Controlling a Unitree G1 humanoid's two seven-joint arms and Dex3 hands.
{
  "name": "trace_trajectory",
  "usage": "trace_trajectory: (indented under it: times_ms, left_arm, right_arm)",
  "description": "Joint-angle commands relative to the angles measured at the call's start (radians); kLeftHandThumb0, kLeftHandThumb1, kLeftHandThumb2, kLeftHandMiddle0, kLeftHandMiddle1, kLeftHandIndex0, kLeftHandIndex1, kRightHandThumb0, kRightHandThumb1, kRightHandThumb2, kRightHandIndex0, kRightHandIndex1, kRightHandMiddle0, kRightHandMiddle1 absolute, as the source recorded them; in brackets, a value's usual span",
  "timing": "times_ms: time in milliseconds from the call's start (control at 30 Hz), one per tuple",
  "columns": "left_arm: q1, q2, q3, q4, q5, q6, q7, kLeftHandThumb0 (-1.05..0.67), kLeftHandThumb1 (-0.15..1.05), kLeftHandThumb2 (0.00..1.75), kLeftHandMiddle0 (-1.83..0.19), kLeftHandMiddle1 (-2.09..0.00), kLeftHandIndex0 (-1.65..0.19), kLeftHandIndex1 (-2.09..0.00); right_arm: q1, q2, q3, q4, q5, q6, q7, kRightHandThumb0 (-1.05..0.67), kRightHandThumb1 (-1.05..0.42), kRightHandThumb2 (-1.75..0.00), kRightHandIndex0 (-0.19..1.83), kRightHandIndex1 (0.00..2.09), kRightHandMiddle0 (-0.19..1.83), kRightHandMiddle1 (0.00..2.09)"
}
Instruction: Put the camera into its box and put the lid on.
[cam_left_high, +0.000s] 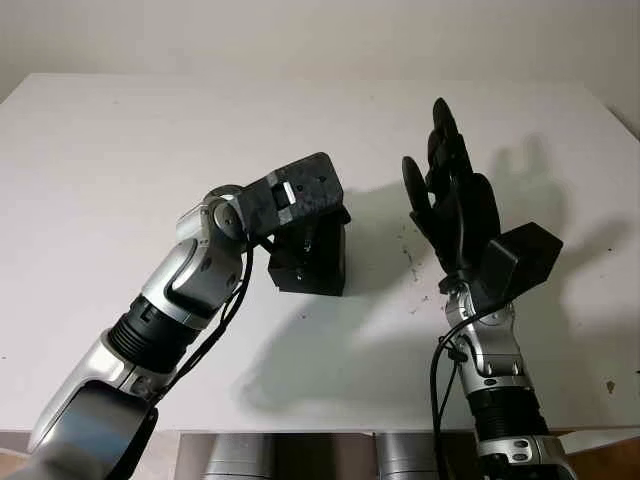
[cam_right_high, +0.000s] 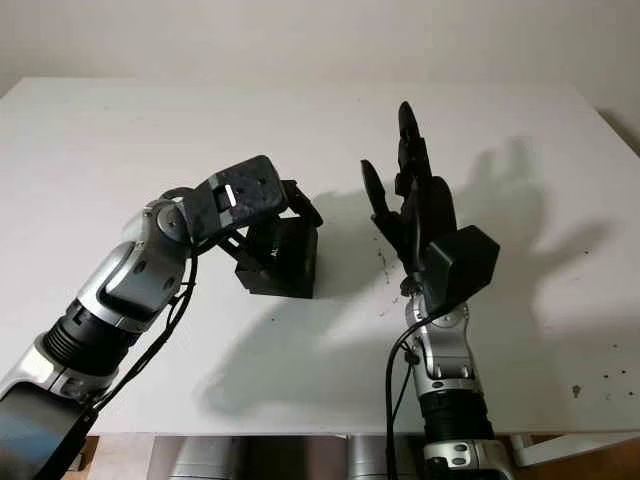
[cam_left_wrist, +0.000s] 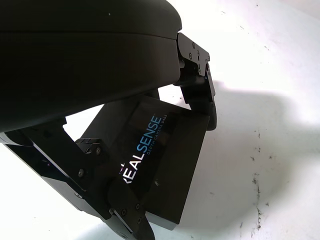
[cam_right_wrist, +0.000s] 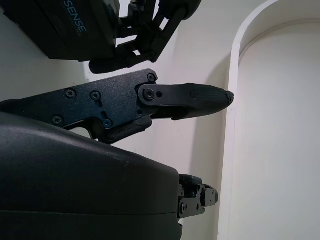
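Between the left hand's (cam_left_high: 305, 215) fingers (cam_left_wrist: 197, 82) sits the black RealSense box (cam_left_wrist: 160, 165), gripped on both sides and resting on the white table (cam_left_high: 120, 150) near its middle. Beside it, the right hand (cam_left_high: 450, 195) is raised and open, holding nothing. Lid-seating seems underway; next likely comes pressing down, then release.

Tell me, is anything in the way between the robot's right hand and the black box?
Nothing visible is. The right hand is open, raised above the white table beside the black box, with bare table between them. The left hand has its fingers around the box.
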Motion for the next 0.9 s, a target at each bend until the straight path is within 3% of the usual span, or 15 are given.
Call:
trace_trajectory:
  times_ms: [0, 200, 367, 433, 467, 500, 567, 600, 667, 867]
  left_arm:
    - [-0.024, -0.015, -0.021, -0.004, 0.002, -0.001, -0.008, -0.15, 0.9, 0.05, -0.48, -1.59, -0.33, -1.43]
    - [0.003, 0.009, -0.047, -0.016, 0.018, -0.016, -0.028, -0.18, 0.9, 0.05, -0.32, -1.6, -0.3, -1.43]
    - [0.035, 0.024, -0.055, -0.039, 0.029, -0.004, -0.031, -0.19, 0.91, 0.06, -0.35, -1.61, -0.32, -1.41]
    - [0.029, 0.034, -0.084, -0.046, 0.044, 0.036, -0.059, -0.26, 0.92, 0.06, -0.29, -1.59, -0.19, -1.32]
    - [0.018, 0.04, -0.108, -0.052, 0.049, 0.075, -0.09, -0.38, 0.96, 0.06, -0.06, -1.43, 0.01, -1.04]
    - [0.007, 0.05, -0.131, -0.063, 0.048, 0.111, -0.13, -0.45, 0.98, 0.06, 0.03, -1.24, 0.06, -0.74]
    - [-0.025, 0.078, -0.19, -0.079, 0.047, 0.164, -0.216, -0.6, 1.03, 0.13, 0.12, -0.4, 0.16, -0.19]
    - [-0.035, 0.088, -0.21, -0.087, 0.046, 0.178, -0.244, -0.65, 1.04, 0.19, 0.15, -0.21, 0.17, -0.1]
    - [-0.043, 0.097, -0.238, -0.107, 0.051, 0.202, -0.267, -0.71, 1.05, 0.31, 0.18, -0.04, 0.19, -0.02]
    - [-0.044, 0.103, -0.272, -0.152, 0.058, 0.242, -0.262, -0.73, 1.05, 0.51, 0.19, 0.0, 0.19, 0.0]
  right_arm:
    - [0.003, 0.003, 0.002, -0.026, 0.0, 0.001, -0.001, -0.69, -1.05, -0.34, -0.08, 0.06, 0.06, 0.06]
    - [0.004, 0.007, 0.0, -0.027, 0.004, 0.001, -0.003, -0.69, -1.05, -0.33, -0.08, 0.06, 0.06, 0.06]
    - [0.005, 0.01, -0.003, -0.026, 0.016, -0.002, 0.006, -0.69, -1.05, -0.33, -0.09, 0.05, 0.07, 0.06]
    - [0.004, 0.008, -0.004, -0.023, 0.016, -0.003, 0.007, -0.69, -1.05, -0.33, -0.08, 0.05, 0.06, 0.06]
    - [0.004, 0.007, -0.005, -0.022, 0.017, -0.005, 0.008, -0.7, -1.05, -0.33, -0.08, 0.05, 0.06, 0.06]
    - [0.004, 0.007, -0.005, -0.023, 0.018, -0.005, 0.009, -0.7, -1.05, -0.33, -0.08, 0.05, 0.06, 0.06]
    - [0.004, 0.007, -0.005, -0.023, 0.017, -0.006, 0.008, -0.7, -1.05, -0.32, -0.08, 0.06, 0.06, 0.06]
    - [0.004, 0.008, -0.005, -0.025, 0.018, -0.006, 0.008, -0.7, -1.05, -0.32, -0.07, 0.06, 0.07, 0.06]
    - [0.005, 0.007, -0.005, -0.025, 0.021, -0.01, 0.013, -0.69, -1.05, -0.32, -0.07, 0.06, 0.07, 0.06]
    - [0.007, 0.006, -0.004, -0.021, 0.023, -0.011, 0.019, -0.69, -1.05, -0.33, -0.07, 0.06, 0.07, 0.06]
